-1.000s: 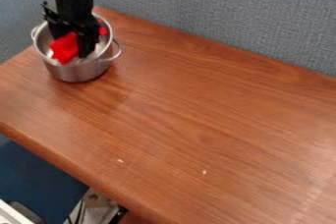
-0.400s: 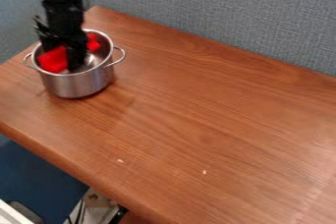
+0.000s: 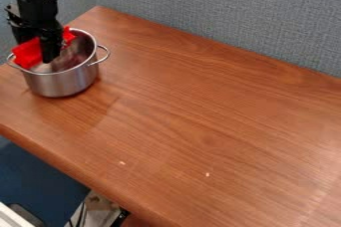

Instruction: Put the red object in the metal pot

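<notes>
- Where the tabletop (image 3: 200, 112) narrows toward its far left corner, the shiny metal pot (image 3: 60, 77) stands upright, its open mouth facing up.
- Across the pot's mouth lies the red object (image 3: 27, 54), partly hidden by the dark gripper (image 3: 51, 56); its left end is at the rim and more red shows on the gripper's right side.
- The gripper points down at the pot's mouth with its fingers against the red object; whether the jaws are closed on it or merely around it, I cannot tell.
- Side handles stick out from the pot to left and right, and part of its bright inner wall shows.
- The table is smooth reddish-brown wood with a few tiny pale specks toward the front.
- Behind it rises a grey-blue textured partition (image 3: 226, 12); dark blue and some cables (image 3: 94, 211) show below the near left edge.
- The pot sits near the left edge, with bare wood stretching away to its right.
</notes>
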Controlling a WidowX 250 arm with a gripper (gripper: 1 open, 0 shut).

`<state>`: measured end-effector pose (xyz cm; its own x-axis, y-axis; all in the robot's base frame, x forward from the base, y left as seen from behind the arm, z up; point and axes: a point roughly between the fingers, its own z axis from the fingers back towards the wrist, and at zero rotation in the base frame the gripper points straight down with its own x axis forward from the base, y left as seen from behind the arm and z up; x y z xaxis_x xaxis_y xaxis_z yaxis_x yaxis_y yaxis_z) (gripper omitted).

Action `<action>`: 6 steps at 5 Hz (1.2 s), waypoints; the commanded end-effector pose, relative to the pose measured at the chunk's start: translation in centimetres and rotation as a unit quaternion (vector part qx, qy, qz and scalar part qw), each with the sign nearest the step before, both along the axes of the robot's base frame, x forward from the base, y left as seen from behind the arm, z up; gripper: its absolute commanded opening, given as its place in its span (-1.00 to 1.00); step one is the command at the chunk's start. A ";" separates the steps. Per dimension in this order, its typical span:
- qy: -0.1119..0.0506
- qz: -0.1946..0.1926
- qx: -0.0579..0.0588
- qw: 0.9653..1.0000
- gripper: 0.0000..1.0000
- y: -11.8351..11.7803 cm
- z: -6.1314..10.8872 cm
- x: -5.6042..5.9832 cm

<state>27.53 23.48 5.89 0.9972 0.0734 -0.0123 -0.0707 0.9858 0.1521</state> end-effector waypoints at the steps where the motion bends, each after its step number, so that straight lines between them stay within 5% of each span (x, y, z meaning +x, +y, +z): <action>1: -0.002 -0.020 0.005 1.000 -1.00 2.5 0.2 1.1; 2: 0.012 -0.036 -0.009 0.999 -1.00 4.4 -1.1 1.3; 4: -0.041 -0.003 -0.012 0.999 -1.00 2.0 -1.3 0.3; 6: -0.025 -0.110 -0.026 0.993 -1.00 -1.7 -1.3 0.2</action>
